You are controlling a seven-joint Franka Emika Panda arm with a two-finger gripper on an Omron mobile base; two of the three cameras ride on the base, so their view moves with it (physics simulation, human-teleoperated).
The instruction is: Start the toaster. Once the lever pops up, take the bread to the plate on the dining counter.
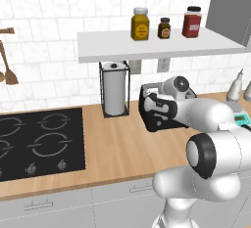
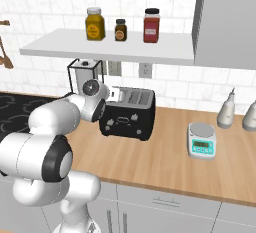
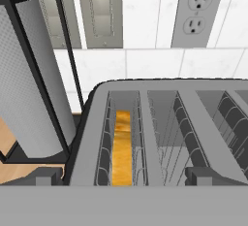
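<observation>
The black toaster (image 2: 131, 117) stands on the wood worktop against the tiled wall, and my arm partly covers it (image 1: 158, 110) in the left base view. In the hand view I look down into the toaster's (image 3: 160, 99) slots. The bread (image 3: 122, 147) stands deep in the leftmost slot, showing a golden edge. My gripper (image 3: 128, 176) hovers just above the toaster's near edge, open wide, with its fingertips (image 3: 48, 175) on either side of the left slots and nothing between them. The plate and the dining counter are out of view.
A paper towel roll (image 1: 114, 89) in a black wire holder stands just left of the toaster. A black hob (image 1: 39, 141) lies further left. A kitchen scale (image 2: 202, 140) and two bottles (image 2: 227, 109) stand to the right. A shelf (image 2: 110, 47) with three jars hangs overhead.
</observation>
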